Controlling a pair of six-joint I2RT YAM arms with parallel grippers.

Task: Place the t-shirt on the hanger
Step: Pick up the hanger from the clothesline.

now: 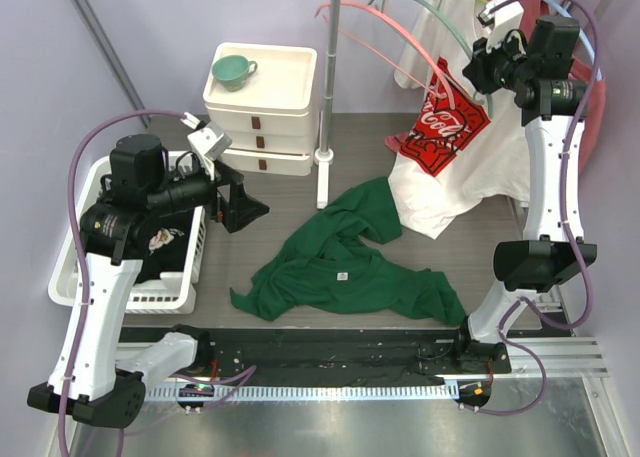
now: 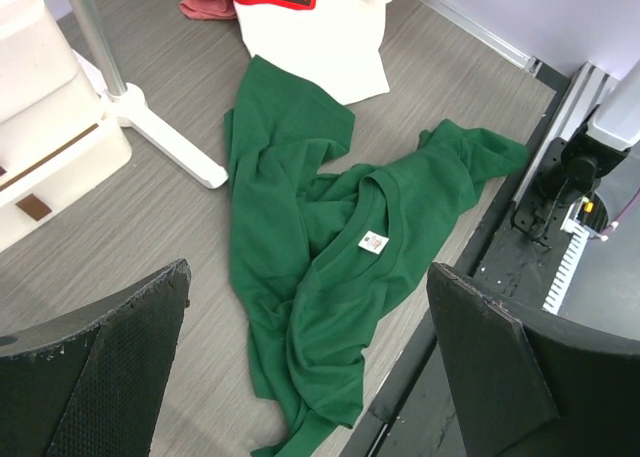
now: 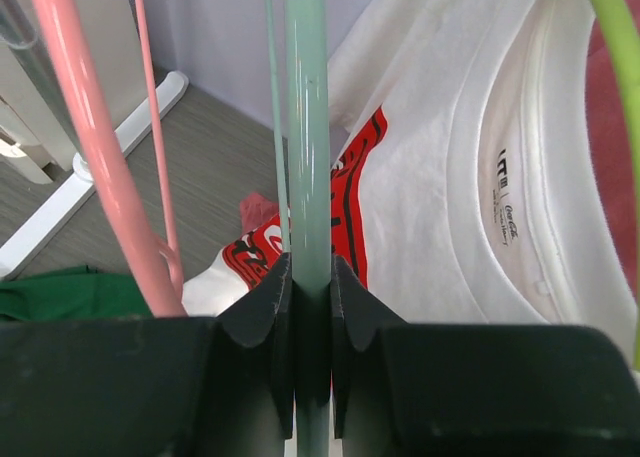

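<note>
The dark green t-shirt (image 1: 345,267) lies crumpled on the grey table, its white neck label facing up; it also shows in the left wrist view (image 2: 320,247). My left gripper (image 1: 243,205) hovers left of it, open and empty, its jaws (image 2: 310,377) wide apart above bare table. The pale mint hanger (image 1: 452,32) hangs on the rack at the back right. My right gripper (image 1: 478,65) is shut on the hanger's mint arm (image 3: 307,127), with the bar pinched between the two pads (image 3: 310,277).
A pink hanger (image 1: 385,22) and a white shirt with red print (image 1: 470,147) hang on the same rack; a lime-green hanger (image 3: 615,57) is at right. The rack pole (image 1: 328,87), white drawers (image 1: 262,107) with a cup (image 1: 233,70), and a white basket (image 1: 170,277) stand left.
</note>
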